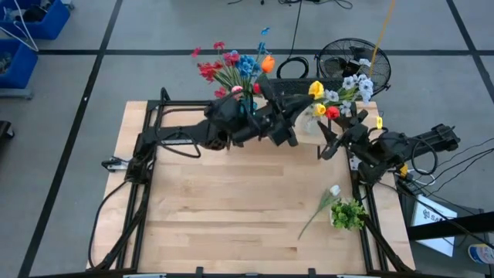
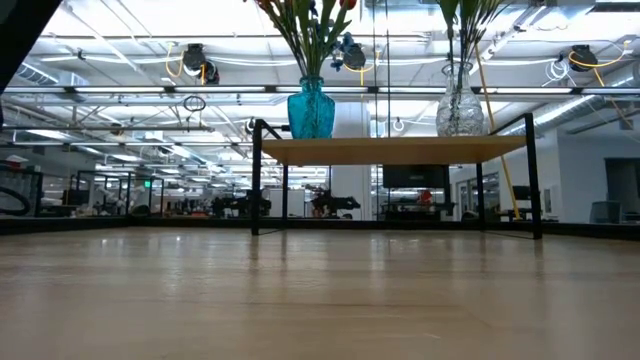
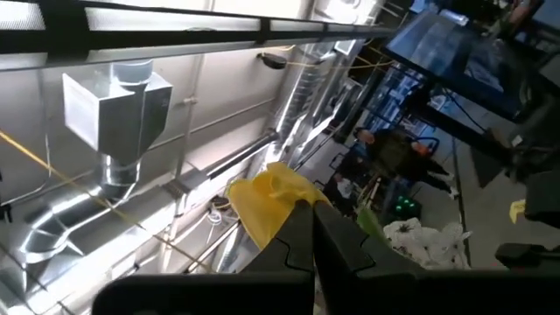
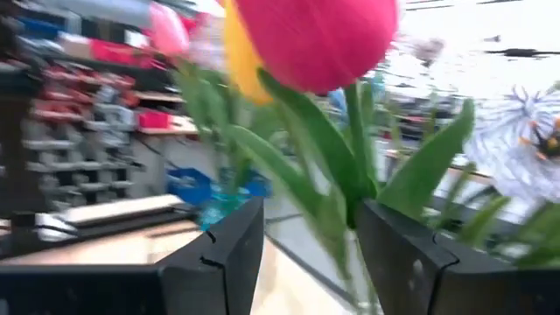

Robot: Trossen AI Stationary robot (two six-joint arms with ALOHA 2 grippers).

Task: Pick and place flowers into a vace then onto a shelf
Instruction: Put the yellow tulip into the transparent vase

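Flowers, stems upright in clear vase on shelf; right gripper half-open astride red tulip stem; left gripper at yellow tulip, whether holding its stem can't be told.

- The table is a light-wood top with black rails along its sides.
- Both dark arms reach toward the far edge, where the shelf is mostly hidden beneath them.
- The left gripper lies near a yellow blossom; whether it holds the stem cannot be told.
- The right gripper sits just beside a red blossom and the white flowers.
- A bunch of red, blue and orange flowers rises behind the left arm.
- A white-budded flower lies flat on the table, touching a bushy green clump.
- A round black fan stands on the floor beyond the table.
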